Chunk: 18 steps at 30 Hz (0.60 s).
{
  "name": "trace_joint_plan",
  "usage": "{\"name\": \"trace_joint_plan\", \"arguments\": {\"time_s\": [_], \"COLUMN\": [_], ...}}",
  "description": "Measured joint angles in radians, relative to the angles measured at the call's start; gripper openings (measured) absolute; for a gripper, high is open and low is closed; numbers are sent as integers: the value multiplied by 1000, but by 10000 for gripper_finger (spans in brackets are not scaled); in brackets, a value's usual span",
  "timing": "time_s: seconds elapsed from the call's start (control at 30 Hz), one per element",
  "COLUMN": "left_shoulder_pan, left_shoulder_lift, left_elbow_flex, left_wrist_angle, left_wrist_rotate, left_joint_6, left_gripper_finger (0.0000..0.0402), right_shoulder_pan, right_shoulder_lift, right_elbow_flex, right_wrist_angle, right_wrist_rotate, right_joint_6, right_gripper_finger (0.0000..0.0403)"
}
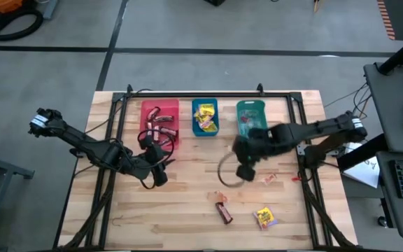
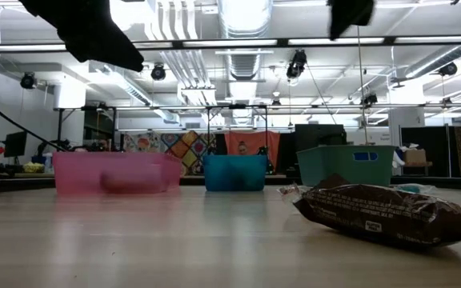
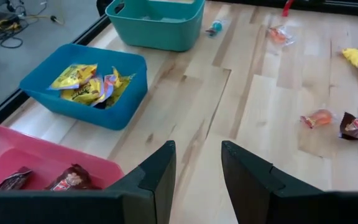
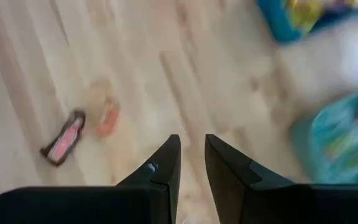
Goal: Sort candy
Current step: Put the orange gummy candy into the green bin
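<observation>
Three bins stand in a row at the far side: red point(image 1: 159, 122) with brown bars, blue point(image 1: 205, 117) with yellow packets, teal point(image 1: 250, 115). Loose candy lies flat on the near right of the table: a brown bar point(image 1: 222, 210), a yellow packet point(image 1: 266, 218) and small orange pieces point(image 1: 270, 178). My left gripper point(image 3: 197, 165) is open and empty, above the red bin's near edge point(image 1: 156, 147). My right gripper point(image 4: 192, 158) is open with a narrow gap and empty, above the table in front of the teal bin point(image 1: 243, 171).
A black frame point(image 1: 208, 94) runs around the table's far and side edges. In the low view the brown bar point(image 2: 382, 212) lies close in the foreground. Bare wood point(image 1: 180, 203) lies at the near left. A loose grey ring of cable point(image 1: 228, 171) hangs by the right gripper.
</observation>
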Motion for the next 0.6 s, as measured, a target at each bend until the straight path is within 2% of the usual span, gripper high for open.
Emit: {"name": "trace_joint_plan", "arguments": {"time_s": [0.17, 0.37, 0.43, 0.6], "left_shoulder_pan": [0, 0, 0, 0], "left_shoulder_lift": [0, 0, 0, 0], "left_elbow_flex": [0, 0, 0, 0], "left_wrist_angle": [8, 35, 42, 42], "left_wrist_rotate": [0, 0, 0, 0], "left_joint_6": [25, 76, 90, 108], "left_gripper_finger": [113, 113, 113, 113], "right_shoulder_pan": [101, 140, 151, 223], "right_shoulder_lift": [-40, -94, -108, -125], "right_elbow_flex": [-143, -303, -348, -468], "right_wrist_angle": [0, 1, 1, 2], "right_wrist_rotate": [-9, -104, -113, -111], "right_joint_6": [240, 440, 391, 8], "right_gripper_finger": [68, 84, 93, 115]}}
